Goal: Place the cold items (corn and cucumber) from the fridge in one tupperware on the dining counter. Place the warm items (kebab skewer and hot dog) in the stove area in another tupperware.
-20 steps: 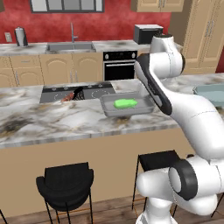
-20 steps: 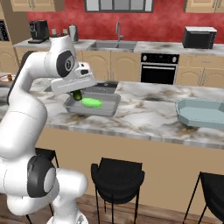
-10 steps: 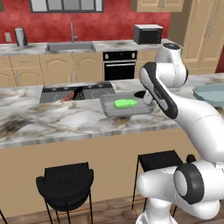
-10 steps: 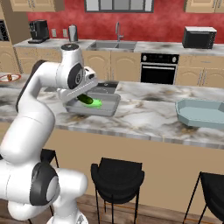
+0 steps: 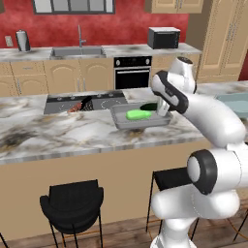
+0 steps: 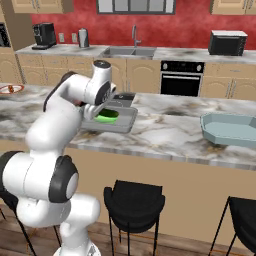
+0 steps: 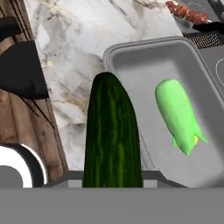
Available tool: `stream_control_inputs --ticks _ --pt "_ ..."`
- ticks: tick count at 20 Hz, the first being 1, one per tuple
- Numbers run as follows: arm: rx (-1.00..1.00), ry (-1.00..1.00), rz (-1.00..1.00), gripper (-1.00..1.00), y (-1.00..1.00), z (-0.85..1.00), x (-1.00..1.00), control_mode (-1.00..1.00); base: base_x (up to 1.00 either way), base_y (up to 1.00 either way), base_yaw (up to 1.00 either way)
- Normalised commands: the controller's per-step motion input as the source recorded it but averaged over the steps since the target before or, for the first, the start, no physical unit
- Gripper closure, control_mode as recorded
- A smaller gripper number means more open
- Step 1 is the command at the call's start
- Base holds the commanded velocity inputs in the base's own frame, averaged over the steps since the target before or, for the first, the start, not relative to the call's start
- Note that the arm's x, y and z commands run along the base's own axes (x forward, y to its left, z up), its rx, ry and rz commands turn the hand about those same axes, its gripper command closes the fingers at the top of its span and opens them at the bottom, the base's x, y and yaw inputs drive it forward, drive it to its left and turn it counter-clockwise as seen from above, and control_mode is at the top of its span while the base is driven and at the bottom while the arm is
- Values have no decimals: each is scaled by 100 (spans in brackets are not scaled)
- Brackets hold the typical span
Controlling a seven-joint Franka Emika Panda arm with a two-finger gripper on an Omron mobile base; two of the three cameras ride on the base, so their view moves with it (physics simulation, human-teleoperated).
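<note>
The tool (image 5: 156,109) is clamped on a dark green striped cucumber (image 7: 113,136), holding it over the near rim of a shallow grey tupperware tray (image 7: 135,57) on the marble-topped table (image 5: 58,135). Inside the tray lies a bright green husked corn cob (image 7: 178,114). A reddish kebab skewer (image 7: 187,12) rests by the black stovetop (image 5: 63,100). A second, pale blue-grey tupperware (image 6: 231,129) sits well apart. No legible writing appears anywhere.

Cucumber (image 7: 113,131): dark green, striped, long, above the near rim of grey tupperware (image 7: 131,57). Corn (image 7: 179,114), in bright green husk, lies flat inside it. Second, pale blue tupperware (image 6: 235,130) sits well apart on the counter.
</note>
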Motion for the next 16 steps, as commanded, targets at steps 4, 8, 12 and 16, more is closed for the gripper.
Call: stream_control_inputs --ticks 4,8,12,16 --pt "2 1 17 100 2 -36 74 -100 0 0 0" --pt "5 5 13 100 0 -20 98 -100 0 0 0" --pt "0 8 10 100 6 -47 94 -100 0 0 0" --pt "0 5 8 100 5 -44 93 -100 0 0 0"
